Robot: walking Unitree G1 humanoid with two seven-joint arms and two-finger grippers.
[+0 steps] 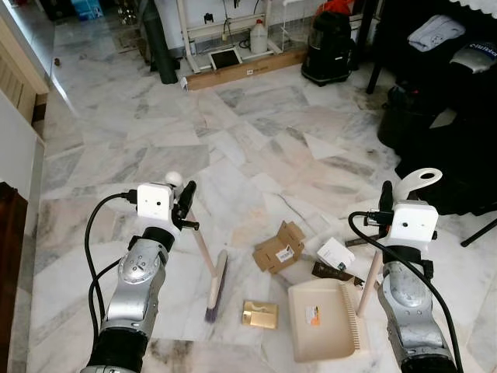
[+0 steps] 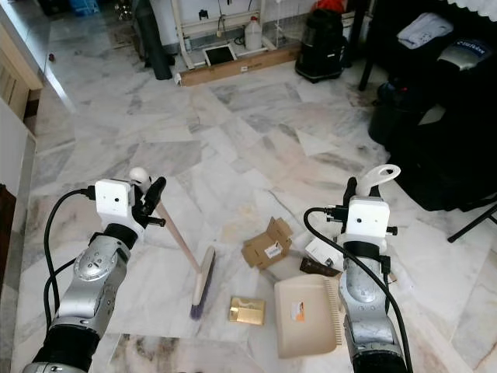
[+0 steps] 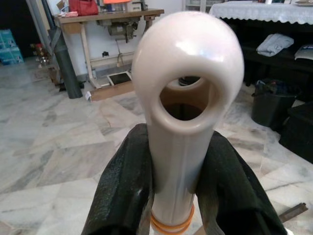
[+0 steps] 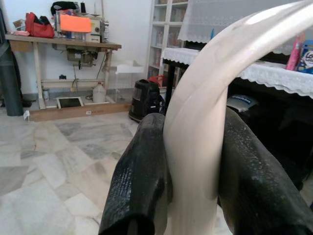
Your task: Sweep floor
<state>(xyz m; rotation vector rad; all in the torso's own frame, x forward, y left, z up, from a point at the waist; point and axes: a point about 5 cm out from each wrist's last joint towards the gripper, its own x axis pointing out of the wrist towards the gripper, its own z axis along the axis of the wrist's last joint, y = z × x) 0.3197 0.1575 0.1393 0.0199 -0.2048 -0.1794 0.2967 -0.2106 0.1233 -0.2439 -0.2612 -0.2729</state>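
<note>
The left hand (image 1: pixel 185 200) is clenched around the cream handle of the broom (image 1: pixel 215 286), whose bristles rest on the marble floor (image 1: pixel 256 140). At 3 o'clock of the broom head lies a gold packet (image 1: pixel 259 314), then the dustpan (image 1: pixel 326 320) (handle gripped by the right hand (image 1: pixel 386 203)). At 12 o'clock of the packet sits torn cardboard (image 1: pixel 278 247).

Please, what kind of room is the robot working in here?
Probably a home workroom or utility area: a marble-tiled floor, a sewing machine on a wooden table, a black vacuum cleaner, and shelves behind a cloth-covered table.
</note>
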